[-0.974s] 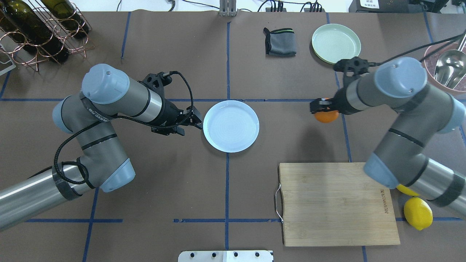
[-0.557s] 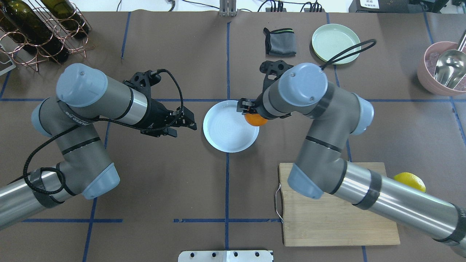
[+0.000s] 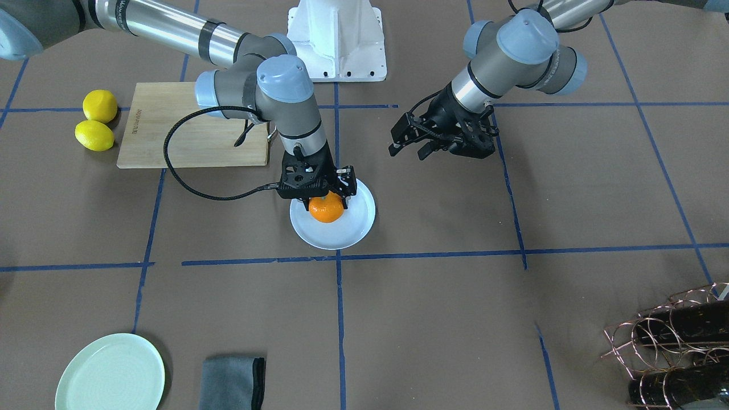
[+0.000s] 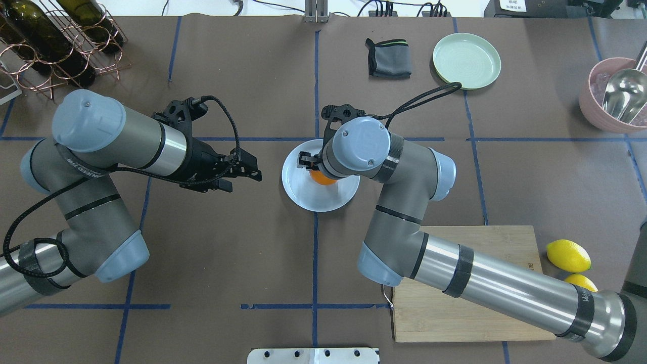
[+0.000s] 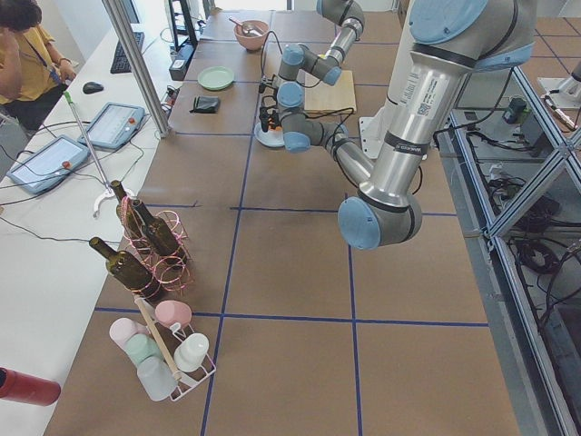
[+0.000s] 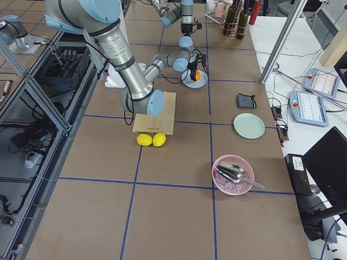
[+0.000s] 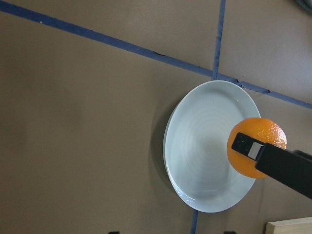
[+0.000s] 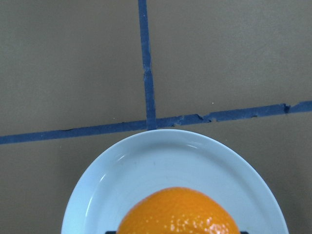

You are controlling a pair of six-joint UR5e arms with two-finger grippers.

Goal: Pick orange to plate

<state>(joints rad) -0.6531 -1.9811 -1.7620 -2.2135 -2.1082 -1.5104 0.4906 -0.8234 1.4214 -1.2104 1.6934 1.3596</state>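
The orange (image 3: 326,209) is held in my right gripper (image 3: 325,199), whose fingers are shut on its sides. It hangs low over the middle of the white plate (image 3: 354,232); whether it touches the plate I cannot tell. From overhead the right wrist hides most of the orange (image 4: 319,178) and part of the plate (image 4: 323,201). The right wrist view shows the orange (image 8: 180,212) over the plate, inside its rim (image 8: 97,183). My left gripper (image 4: 246,172) hovers open and empty left of the plate; its wrist view shows the orange (image 7: 265,139) and plate (image 7: 200,146).
A wooden cutting board (image 4: 470,308) lies at the front right under the right arm, two lemons (image 4: 568,255) beside it. A mint-green plate (image 4: 466,60) and grey cloth (image 4: 389,58) sit at the back. A pink bowl with scoop (image 4: 614,96) stands far right, a wine rack (image 4: 50,45) far left.
My right gripper has carried the orange leftward from the right side of the table to over the white plate. The left arm has drawn back to the left, away from the plate.
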